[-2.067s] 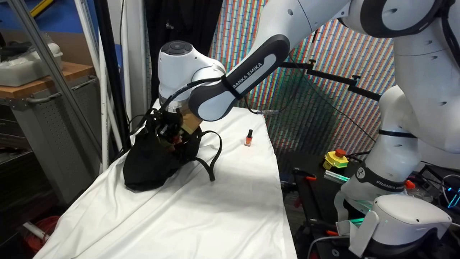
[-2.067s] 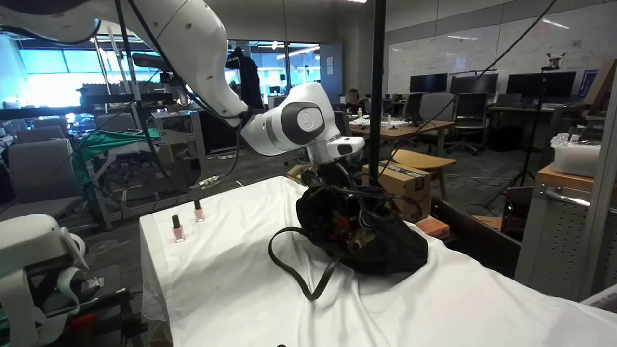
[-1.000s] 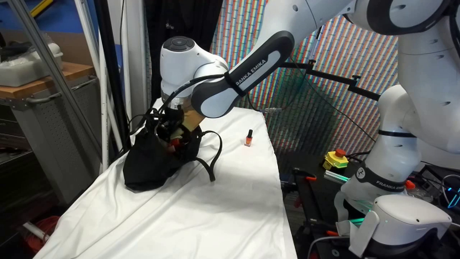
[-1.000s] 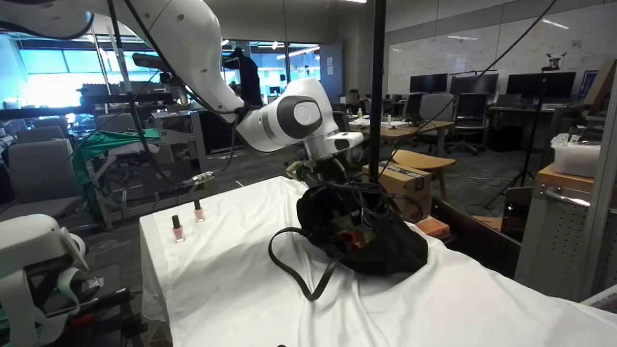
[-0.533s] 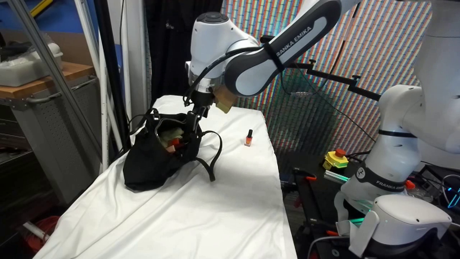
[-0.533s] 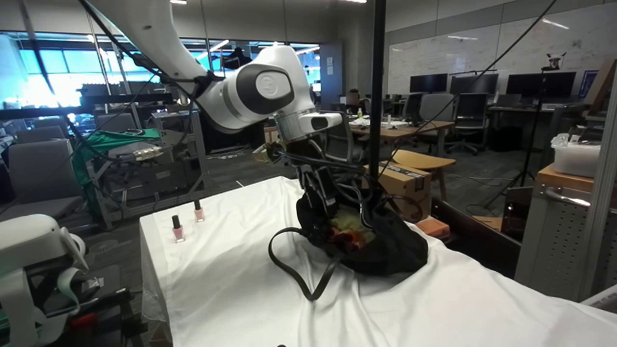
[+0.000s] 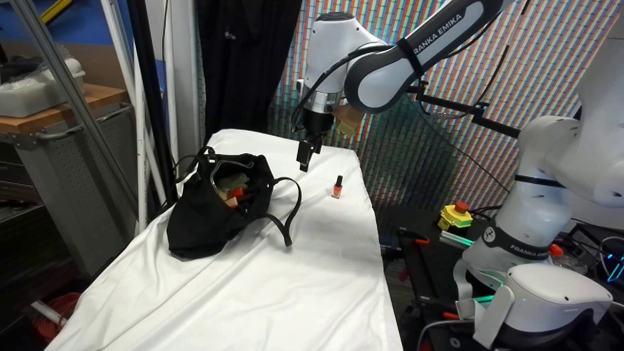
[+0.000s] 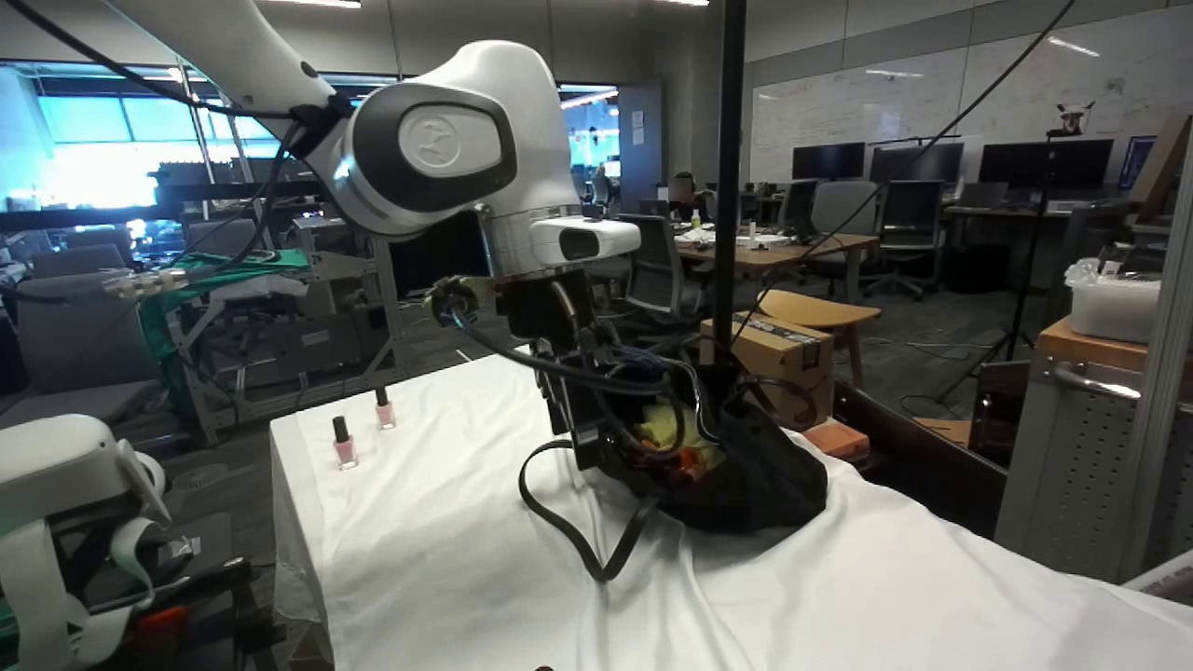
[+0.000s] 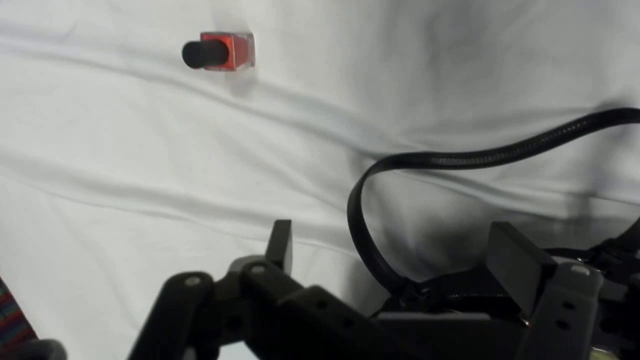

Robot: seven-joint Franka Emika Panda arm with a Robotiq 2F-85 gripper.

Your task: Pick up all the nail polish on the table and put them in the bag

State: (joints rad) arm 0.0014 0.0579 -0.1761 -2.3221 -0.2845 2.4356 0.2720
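"How does the black 2-fingered gripper [image 9: 398,247] stand?"

"Its pads [image 9: 515,265] are well apart, with wrinkled white cloth [image 9: 125,125] and part of a thin black strap handle [image 9: 360,230] showing between them. In an exterior view it hangs over the long, narrow, cloth-covered worktop [image 7: 302,292]."

"And the soft, slumped, black fabric bag [image 7: 209,224]?"

"In an exterior view it rests on the worktop's left side, mouth open. Its yellowish-green inside [image 7: 234,181] shows, along with orange-red shapes [image 7: 237,192]; I can't tell exactly what those shapes are."

"What else stands there?"

"In an exterior view, 1 small, orange-red, black-capped bottle of nail polish [image 7: 337,191] is upright near the right edge; the gripper appears between it and the bag. In an exterior view, 2 such bottles, looking pinker, stand upright by the left edge: a near bottle [image 8: 345,453] and a far bottle [image 8: 385,415]. The wrist view shows 1, but I can't tell which."
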